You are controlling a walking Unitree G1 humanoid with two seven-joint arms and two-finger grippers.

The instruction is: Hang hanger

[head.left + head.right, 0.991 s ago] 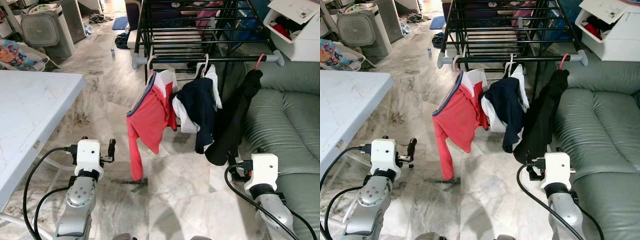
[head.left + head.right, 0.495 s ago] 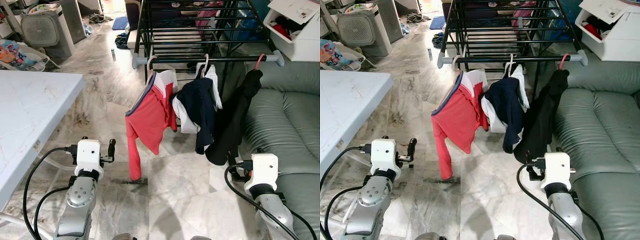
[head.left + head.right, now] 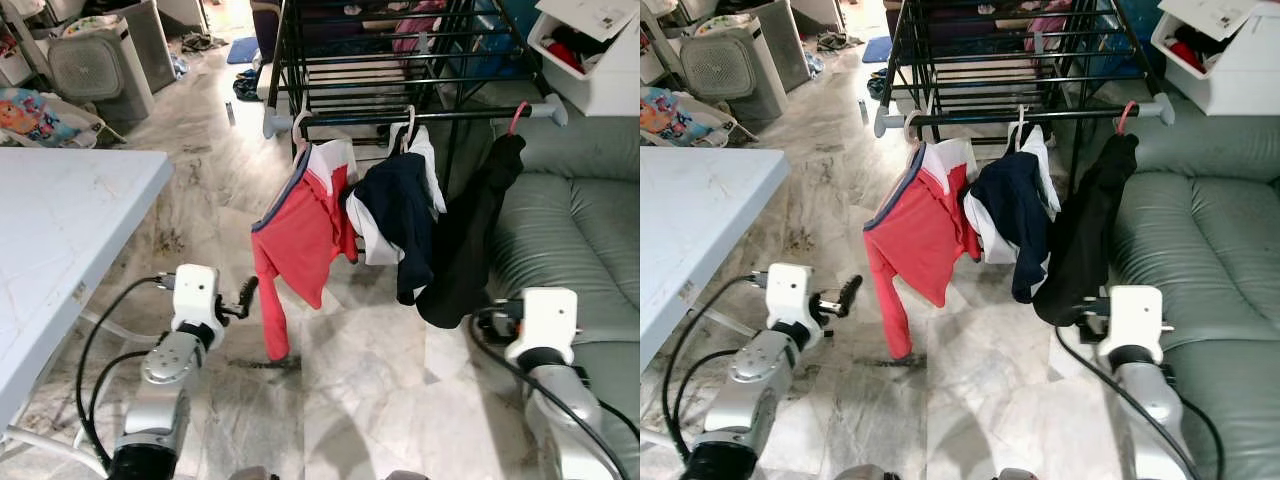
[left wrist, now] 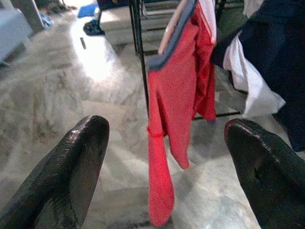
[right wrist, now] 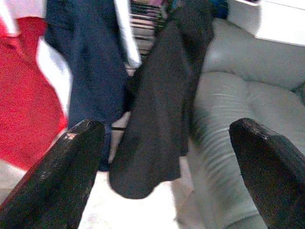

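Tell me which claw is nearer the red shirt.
Left. The left claw sits just beside the red shirt and its hanging sleeve; the right claw is beyond the black garment.

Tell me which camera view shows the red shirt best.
The left eye view: the whole red shirt hangs from its hanger on the rack bar, collar to dangling sleeve. The right eye view shows it equally whole. The left wrist view crops its top; the right wrist view catches one blurred edge.

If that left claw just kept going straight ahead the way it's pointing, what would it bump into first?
Most likely the red shirt hanging on the rack: it hangs ahead of the open fingers of the left gripper, its sleeve dangling nearest. Depth is hard to judge.
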